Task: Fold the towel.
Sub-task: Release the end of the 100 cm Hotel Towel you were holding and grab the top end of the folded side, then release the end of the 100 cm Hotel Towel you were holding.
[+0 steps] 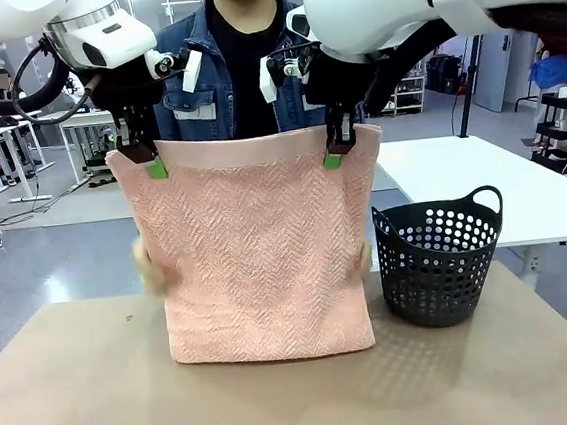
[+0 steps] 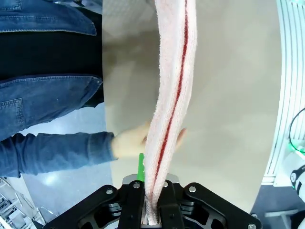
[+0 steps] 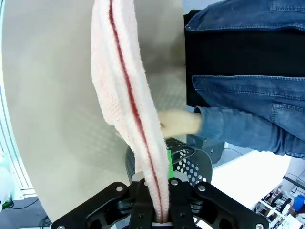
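Observation:
The pale pink towel (image 1: 260, 250) hangs doubled over above the table, its fold edge at the bottom just touching the tabletop. My left gripper (image 1: 148, 161) is shut on its upper left corner and my right gripper (image 1: 336, 151) is shut on its upper right corner. In the left wrist view the towel (image 2: 167, 105) runs up from between my closed fingers, two layers with a dark red line between them. The right wrist view shows the towel (image 3: 128, 109) the same way. A person's hands (image 1: 146, 269) hold the towel's two side edges about halfway down.
A dark perforated basket (image 1: 439, 258) stands on the table to the towel's right. The person in a denim jacket (image 1: 206, 89) stands behind the towel at the far side. The brown tabletop (image 1: 282, 403) is bare in front.

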You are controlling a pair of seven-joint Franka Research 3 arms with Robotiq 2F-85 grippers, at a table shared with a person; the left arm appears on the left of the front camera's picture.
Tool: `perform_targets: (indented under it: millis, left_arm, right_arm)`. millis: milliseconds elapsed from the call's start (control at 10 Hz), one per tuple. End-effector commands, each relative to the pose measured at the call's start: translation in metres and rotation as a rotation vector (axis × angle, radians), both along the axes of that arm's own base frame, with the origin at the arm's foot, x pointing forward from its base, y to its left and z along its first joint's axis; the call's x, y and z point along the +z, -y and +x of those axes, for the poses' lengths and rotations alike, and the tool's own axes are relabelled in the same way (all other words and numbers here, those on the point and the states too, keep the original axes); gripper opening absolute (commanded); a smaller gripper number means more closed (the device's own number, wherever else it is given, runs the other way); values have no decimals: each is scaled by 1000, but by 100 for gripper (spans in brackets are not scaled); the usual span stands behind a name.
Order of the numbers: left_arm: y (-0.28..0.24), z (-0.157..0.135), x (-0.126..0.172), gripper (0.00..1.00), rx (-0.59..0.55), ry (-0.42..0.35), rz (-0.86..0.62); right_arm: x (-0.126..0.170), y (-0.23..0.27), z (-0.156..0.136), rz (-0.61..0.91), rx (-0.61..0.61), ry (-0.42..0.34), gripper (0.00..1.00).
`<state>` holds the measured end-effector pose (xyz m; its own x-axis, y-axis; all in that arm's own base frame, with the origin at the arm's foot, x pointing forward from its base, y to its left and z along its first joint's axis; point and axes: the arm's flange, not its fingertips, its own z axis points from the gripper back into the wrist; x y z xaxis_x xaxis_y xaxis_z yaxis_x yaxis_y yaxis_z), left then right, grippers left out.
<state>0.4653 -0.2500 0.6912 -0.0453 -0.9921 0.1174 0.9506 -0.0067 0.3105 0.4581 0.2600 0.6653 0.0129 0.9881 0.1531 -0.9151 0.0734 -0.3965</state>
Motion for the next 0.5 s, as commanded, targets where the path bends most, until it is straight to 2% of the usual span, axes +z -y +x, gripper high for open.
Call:
perform_targets:
  millis: [0, 400]
  left_arm:
    - [-2, 0, 3, 0, 1, 11, 11]
    - [-2, 0, 3, 0, 1, 11, 11]
  right_arm:
    - [3, 3, -1, -8, 9, 9, 0]
    - [3, 3, -1, -8, 9, 9, 0]
